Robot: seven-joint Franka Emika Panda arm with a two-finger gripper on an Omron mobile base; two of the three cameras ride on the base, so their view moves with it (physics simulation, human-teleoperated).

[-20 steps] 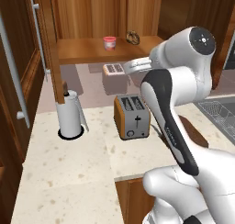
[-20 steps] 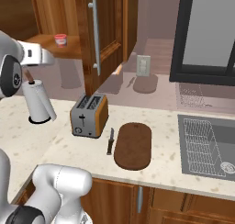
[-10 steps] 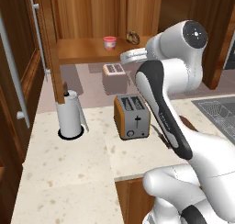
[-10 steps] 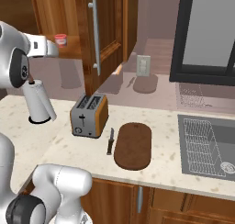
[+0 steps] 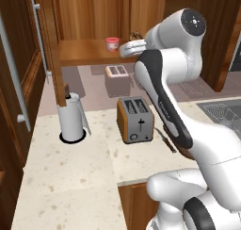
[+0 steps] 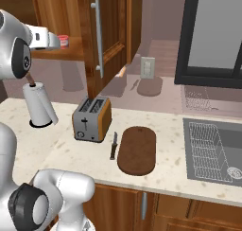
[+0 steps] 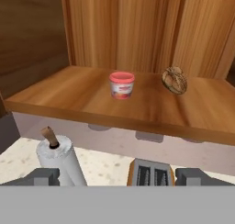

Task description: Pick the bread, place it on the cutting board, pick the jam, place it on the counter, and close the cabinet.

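Claw: the claw hangs in front of the open cabinet, its two dark tips spread wide apart with nothing between them. It looks straight in over the shelf edge, which I take to be a lining-up stance before reaching for something inside.

Arm: raised high off the counter, wrist level with the shelf, well above the toaster and the paper towel roll.

Bread: the bread sits on the shelf, toward the back and to the right in the hand view. It is a small dark-brown knotted lump, rounded and ridged like a pretzel, resting free. Nothing touches it.

Jam: the jam stands upright on the same shelf, left of the bread and apart from it. It is a squat pale jar with a red lid.

Cutting board: the cutting board lies bare on the counter right of the toaster, a knife just beside it, so no bread has been set down yet.

Cabinet door: the door stands swung out, steel bar handle facing the room, left open because both items still wait inside.
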